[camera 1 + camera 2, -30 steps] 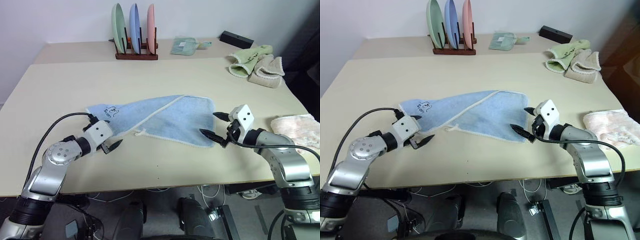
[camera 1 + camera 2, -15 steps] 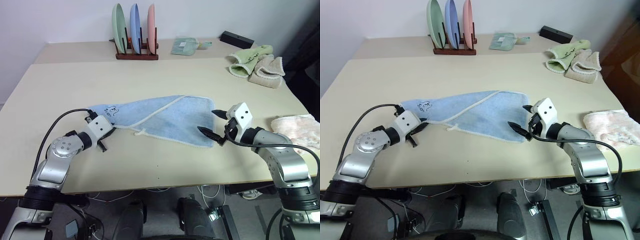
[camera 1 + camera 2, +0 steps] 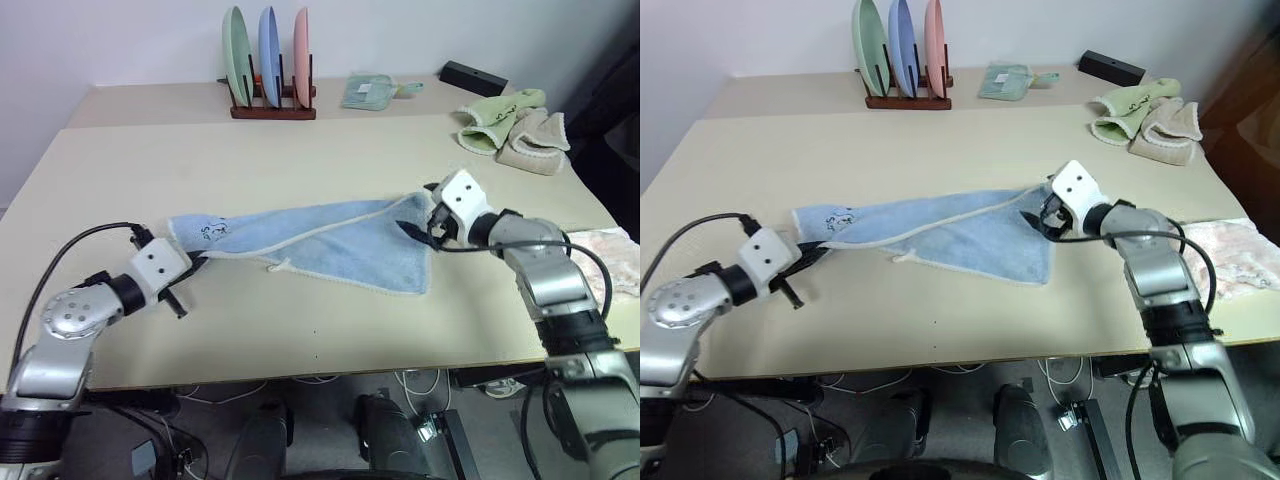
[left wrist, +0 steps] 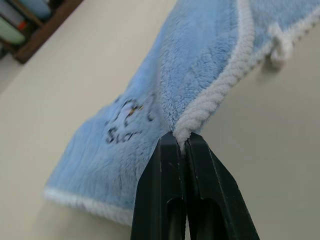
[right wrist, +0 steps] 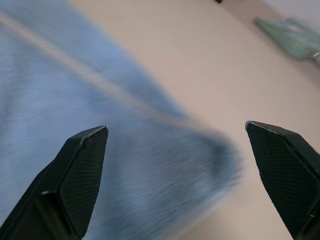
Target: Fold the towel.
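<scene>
The light blue towel (image 3: 330, 240) lies loosely folded in the middle of the table, stretched out towards the left. Its corner with the dark embroidered mark (image 3: 215, 230) is at the left, and a small white loop (image 3: 280, 266) sticks out from the near edge. My left gripper (image 3: 197, 260) is shut on the towel's whitish edge trim (image 4: 220, 90) close to that corner; the left wrist view has both fingers (image 4: 162, 200) pinched together on the trim. My right gripper (image 3: 420, 208) stands open over the towel's far right corner, fingertips (image 5: 85, 155) wide apart and holding nothing.
A wooden rack with three upright plates (image 3: 270, 60) stands at the back. A small green tool with a handle and a black box (image 3: 472, 77) lie near it. Pale green and beige fluffy towels (image 3: 512, 125) sit back right, a pink one (image 3: 612, 255) at the right edge.
My left gripper has shut on the towel's edge and pulled it left. My right gripper, still open, has moved forward to the towel's far right corner.
</scene>
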You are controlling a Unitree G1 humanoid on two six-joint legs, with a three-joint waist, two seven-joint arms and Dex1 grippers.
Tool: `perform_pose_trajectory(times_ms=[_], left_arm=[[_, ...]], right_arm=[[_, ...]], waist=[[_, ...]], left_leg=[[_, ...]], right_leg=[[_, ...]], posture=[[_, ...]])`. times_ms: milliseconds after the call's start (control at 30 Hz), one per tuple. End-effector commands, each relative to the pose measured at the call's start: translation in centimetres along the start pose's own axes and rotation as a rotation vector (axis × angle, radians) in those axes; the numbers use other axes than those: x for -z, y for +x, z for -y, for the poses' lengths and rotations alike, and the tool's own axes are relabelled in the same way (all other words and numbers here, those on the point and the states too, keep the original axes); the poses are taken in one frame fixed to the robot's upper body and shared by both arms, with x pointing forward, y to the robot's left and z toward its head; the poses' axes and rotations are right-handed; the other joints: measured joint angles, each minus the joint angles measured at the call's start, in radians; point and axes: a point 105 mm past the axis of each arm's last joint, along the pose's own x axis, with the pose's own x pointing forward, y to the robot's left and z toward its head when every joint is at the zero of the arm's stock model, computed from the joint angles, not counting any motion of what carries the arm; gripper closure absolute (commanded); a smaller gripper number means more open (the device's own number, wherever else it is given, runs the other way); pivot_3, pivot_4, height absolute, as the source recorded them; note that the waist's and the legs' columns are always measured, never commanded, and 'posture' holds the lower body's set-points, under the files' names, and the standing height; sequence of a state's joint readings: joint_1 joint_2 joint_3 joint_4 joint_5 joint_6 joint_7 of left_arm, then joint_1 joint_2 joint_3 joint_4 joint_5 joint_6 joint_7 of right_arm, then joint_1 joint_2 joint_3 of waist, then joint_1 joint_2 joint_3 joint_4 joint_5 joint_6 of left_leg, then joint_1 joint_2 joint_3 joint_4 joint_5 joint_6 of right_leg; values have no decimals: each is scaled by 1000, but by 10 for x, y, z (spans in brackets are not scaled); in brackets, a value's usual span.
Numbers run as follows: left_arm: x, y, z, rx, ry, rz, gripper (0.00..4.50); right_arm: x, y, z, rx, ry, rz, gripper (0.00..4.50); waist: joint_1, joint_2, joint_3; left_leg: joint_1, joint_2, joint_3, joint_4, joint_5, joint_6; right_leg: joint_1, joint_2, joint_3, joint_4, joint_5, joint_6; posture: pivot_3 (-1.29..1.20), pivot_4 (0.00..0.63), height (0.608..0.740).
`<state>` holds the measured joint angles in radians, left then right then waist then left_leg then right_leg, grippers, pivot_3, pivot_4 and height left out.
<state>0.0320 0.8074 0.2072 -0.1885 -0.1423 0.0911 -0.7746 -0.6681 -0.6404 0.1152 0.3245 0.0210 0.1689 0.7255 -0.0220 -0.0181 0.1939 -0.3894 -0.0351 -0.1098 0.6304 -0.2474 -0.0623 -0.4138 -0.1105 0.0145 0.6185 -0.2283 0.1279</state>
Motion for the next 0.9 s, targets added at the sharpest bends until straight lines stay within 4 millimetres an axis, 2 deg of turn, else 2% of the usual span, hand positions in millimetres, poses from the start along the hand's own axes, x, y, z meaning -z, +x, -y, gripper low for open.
perform_pose_trajectory(times_ms=[33,133,267,500,667,767,900], left_arm=[[-4,-12,-5,-15,26,-4,4462],[-2,-15,-6,-43,1,-9,4462],[2,-20,3,-38,-15,-33,4462],[9,-25,16,-16,-12,-68,4462],[7,-25,21,-21,-23,-64,4462],[7,-27,23,-20,-29,-65,4500],[8,-30,26,-23,-37,-72,4500]], right_arm=[[-5,11,8,-9,-82,15,0],[0,20,8,-48,-164,-9,0],[9,26,7,-107,-300,-52,0],[-1,49,12,-75,-355,-60,0],[-4,62,6,-76,-390,-79,0],[-4,67,5,-56,-372,-90,797],[2,68,6,-28,-306,-116,2741]], waist=[[2,0,0],[3,0,0],[-1,0,0],[-28,1,0],[-33,1,1],[-34,1,1],[-34,1,1]], left_leg=[[0,0,0,0,0,0],[0,0,0,0,0,0],[0,0,0,0,0,0],[0,0,0,-1,0,0],[0,0,0,-1,0,0],[0,0,0,-1,0,0],[0,0,0,-1,0,0]], right_leg=[[0,0,0,0,0,0],[0,0,0,0,0,0],[0,0,0,0,0,0],[-1,1,0,2,0,0],[-3,1,1,3,0,0],[-3,1,1,3,0,0],[-3,1,2,4,0,0]], posture=[[0,150,740],[0,150,740],[0,150,740],[0,150,740],[0,150,740],[0,150,740],[0,150,740]])
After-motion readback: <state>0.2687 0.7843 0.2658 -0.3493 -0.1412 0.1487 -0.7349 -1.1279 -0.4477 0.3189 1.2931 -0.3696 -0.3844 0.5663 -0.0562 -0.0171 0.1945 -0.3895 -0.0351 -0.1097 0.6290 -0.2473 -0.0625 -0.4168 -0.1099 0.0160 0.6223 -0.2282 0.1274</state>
